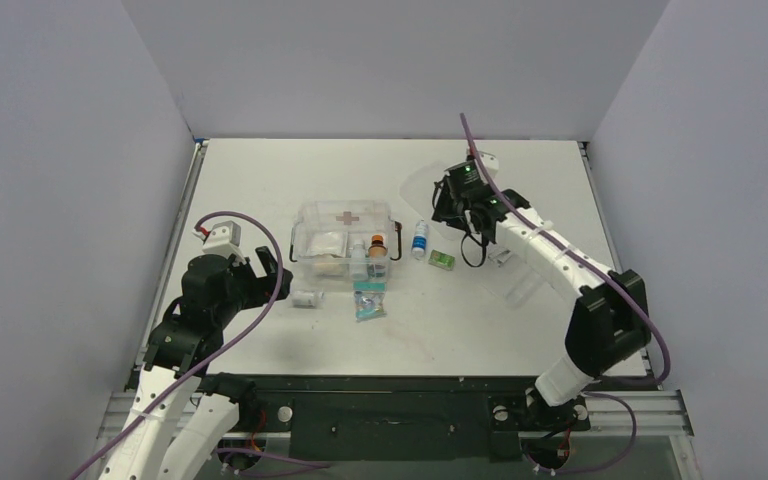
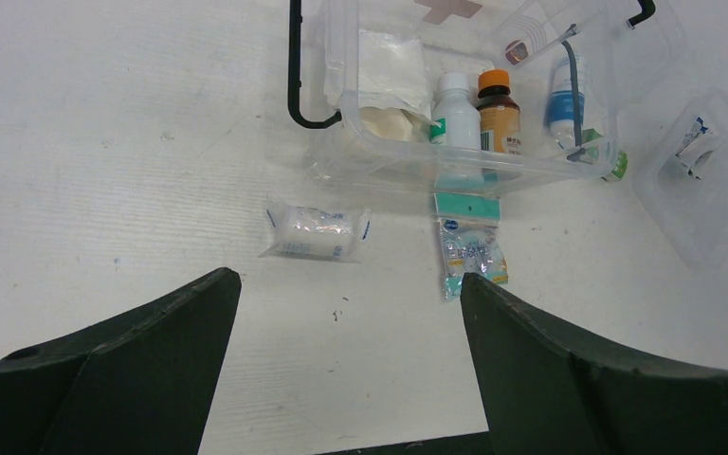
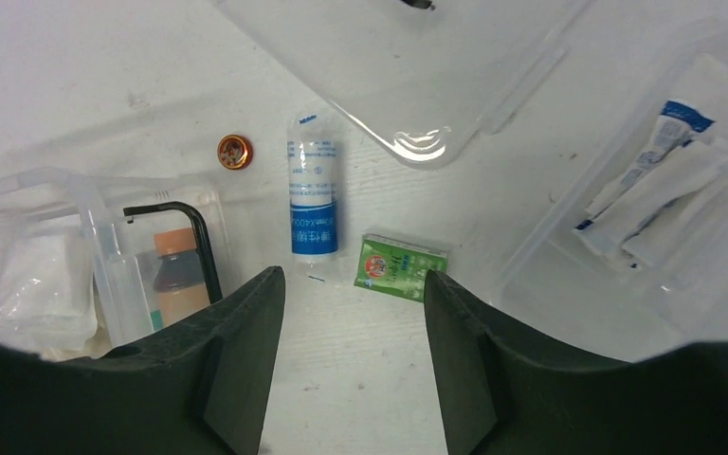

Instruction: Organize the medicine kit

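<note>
Finding: the medicine kit stands uncovered just off the table's centre, toward 9 o'clock in the top view. It is partly filled, with white wrapped dressings on one side and a white bottle and an amber bottle upright on the other. Loose stock lies around it: a wrapped gauze roll at its 7 o'clock, a hang-pack sachet at 6 o'clock, a blue-label bottle lying on its side at 3 o'clock, and a green packet at 4 o'clock. The step in hand is judged to be gathering these loose items into the box. The left gripper hangs released and empty, spread wide, with the gauze roll at its 11 o'clock in the wrist view. The right gripper is likewise parted and holds nothing. It is poised above the blue-label bottle and green packet, with the clear lid at 12 o'clock and a shallow tray of sachets at 2 o'clock. The next move probably calls for a descent on the bottle, whose length runs 12 to 6 and suits fingers closing from 9 and 3, without catching the packet just beside it. Markings: there is a faint red cross on the kit. The bottle's blue band and the green packet both carry print, none of it legible.
</note>
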You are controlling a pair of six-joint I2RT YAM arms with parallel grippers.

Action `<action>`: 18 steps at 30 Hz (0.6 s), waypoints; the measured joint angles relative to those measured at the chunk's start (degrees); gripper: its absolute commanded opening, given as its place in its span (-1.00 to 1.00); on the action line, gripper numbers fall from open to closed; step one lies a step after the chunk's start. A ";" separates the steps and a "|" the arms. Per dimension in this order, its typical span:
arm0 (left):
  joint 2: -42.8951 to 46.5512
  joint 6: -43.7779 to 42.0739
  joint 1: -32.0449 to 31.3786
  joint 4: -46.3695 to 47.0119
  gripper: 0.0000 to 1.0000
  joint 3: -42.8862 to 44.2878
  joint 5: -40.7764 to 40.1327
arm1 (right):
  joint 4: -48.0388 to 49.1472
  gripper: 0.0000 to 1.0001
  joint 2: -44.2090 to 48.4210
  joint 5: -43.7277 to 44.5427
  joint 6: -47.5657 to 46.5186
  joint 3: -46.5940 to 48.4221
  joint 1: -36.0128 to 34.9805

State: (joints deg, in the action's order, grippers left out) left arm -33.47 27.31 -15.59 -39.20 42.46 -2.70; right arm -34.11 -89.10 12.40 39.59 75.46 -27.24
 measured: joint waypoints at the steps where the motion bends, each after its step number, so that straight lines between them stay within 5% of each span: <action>1: 0.00 0.00 0.00 0.00 0.71 0.00 0.00 | 0.52 0.03 -1.49 -0.09 0.37 0.26 -0.50; 18: -0.37 0.00 0.13 0.00 0.71 0.00 0.00 | 6.99 -0.07 -21.73 -5.77 1.60 6.64 -2.05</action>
State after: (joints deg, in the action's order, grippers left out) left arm -33.85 27.31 -15.46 -39.20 42.46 -2.70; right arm -27.11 -110.83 6.63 41.19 82.11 -29.30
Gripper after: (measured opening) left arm 0.855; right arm 0.485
